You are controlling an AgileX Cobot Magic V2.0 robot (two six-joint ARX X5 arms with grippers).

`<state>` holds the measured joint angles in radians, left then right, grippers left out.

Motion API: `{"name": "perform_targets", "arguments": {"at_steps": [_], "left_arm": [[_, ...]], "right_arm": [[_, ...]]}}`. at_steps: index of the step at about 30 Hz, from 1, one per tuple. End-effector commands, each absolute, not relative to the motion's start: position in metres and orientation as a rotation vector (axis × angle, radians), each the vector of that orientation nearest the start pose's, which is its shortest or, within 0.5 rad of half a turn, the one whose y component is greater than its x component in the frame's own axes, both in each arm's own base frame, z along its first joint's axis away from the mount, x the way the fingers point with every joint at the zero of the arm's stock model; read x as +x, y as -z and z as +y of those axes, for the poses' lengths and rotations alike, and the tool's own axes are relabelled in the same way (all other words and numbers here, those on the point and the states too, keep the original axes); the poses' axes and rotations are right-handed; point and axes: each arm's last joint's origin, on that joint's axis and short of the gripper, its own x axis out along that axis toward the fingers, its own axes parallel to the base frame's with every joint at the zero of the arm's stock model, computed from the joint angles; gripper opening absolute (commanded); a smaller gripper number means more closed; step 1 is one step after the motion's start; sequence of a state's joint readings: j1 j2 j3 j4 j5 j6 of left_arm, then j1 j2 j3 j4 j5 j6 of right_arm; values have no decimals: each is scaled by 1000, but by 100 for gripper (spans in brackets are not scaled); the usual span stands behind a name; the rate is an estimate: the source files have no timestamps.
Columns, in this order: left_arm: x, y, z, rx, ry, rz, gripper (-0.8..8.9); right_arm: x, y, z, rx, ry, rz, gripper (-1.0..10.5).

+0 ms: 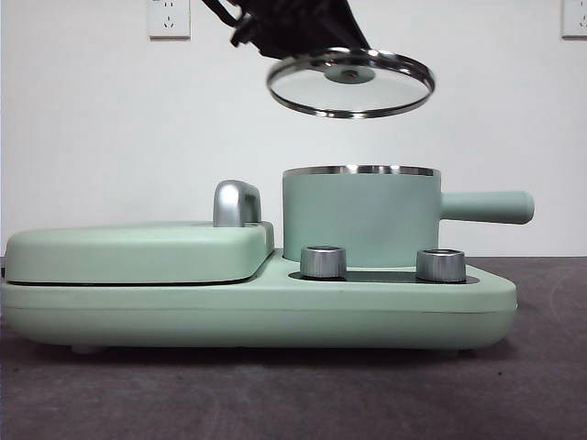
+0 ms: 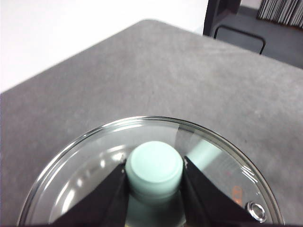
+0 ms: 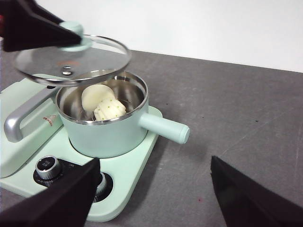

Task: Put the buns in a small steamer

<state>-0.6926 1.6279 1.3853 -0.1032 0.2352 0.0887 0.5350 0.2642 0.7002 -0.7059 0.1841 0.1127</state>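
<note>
The small steamer (image 1: 360, 215) (image 3: 106, 127), a mint-green pot with a steel rim and a side handle, stands uncovered on its base. Both buns lie inside it: a smooth white one (image 3: 94, 97) and a pleated one with green specks (image 3: 110, 109), leaning together. My left gripper (image 2: 155, 171) (image 3: 71, 35) is shut on the green knob (image 2: 155, 168) of the glass lid (image 1: 350, 82) (image 3: 71, 59), holding it in the air just above the pot, slightly tilted. My right gripper (image 3: 154, 189) hangs open beside the appliance, nothing between its jaws.
The pot sits on a mint-green appliance base (image 1: 257, 307) with two steel dials (image 1: 323, 261) (image 1: 440, 265). A flat lidded griddle section (image 1: 138, 252) with a steel handle (image 1: 237, 203) lies beside the pot. Grey tabletop (image 3: 227, 118) stretches away on the pot-handle side.
</note>
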Motion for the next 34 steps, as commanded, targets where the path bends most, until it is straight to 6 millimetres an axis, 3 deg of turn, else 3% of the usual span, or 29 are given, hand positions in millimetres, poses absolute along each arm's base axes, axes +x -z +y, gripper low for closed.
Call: {"name": "perform_targets", "arguments": {"at_steps": [1,10,20,34], "left_arm": [[291,-338,-256,148,942,228,13],[305,-317,-267,179,929,220,14],[304,-290,-264,127,914,203,14],[307,-288,-261,120,904,157,14]], "right_arm": [[49,-308,23,37,-339,254,371],[49,-308,23,37,-339,254,371],[49,-308,23,38,-338,255,370],[49,-308,23,70,-334,261,370]]}}
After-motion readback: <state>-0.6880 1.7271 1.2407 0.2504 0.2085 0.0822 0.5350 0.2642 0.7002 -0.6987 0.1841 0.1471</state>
